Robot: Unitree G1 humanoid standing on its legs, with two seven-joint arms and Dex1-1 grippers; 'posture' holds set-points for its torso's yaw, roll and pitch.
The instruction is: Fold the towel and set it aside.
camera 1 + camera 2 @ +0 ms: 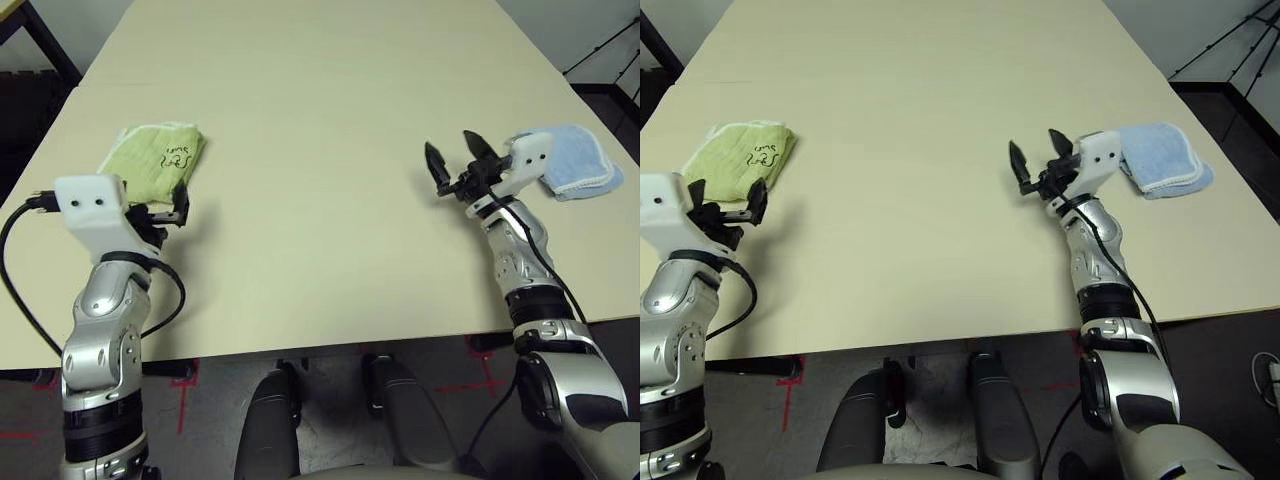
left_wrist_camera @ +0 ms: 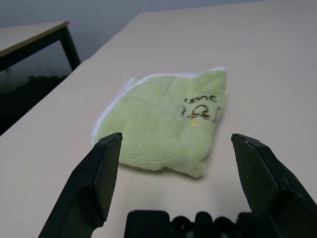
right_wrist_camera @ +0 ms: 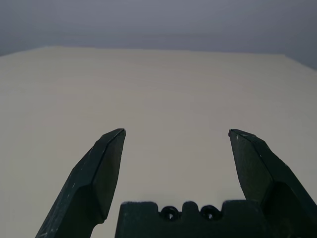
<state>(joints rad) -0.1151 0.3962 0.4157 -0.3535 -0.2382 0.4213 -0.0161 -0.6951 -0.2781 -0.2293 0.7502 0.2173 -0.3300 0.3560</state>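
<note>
Light-green terry washcloth w/ white edging (image 1: 155, 159) lies folded, dark design up, near the beige table's (image 1: 320, 120) left edge. Left gripper (image 2: 176, 144) hangs just short of it, fingers spread, nothing held. Right gripper (image 1: 455, 158) mid-right, also spread & empty; folded light-blue cloth (image 1: 575, 160) behind it.

dark design on the towel (image 2: 173, 121), perhaps letters, not legible
</note>
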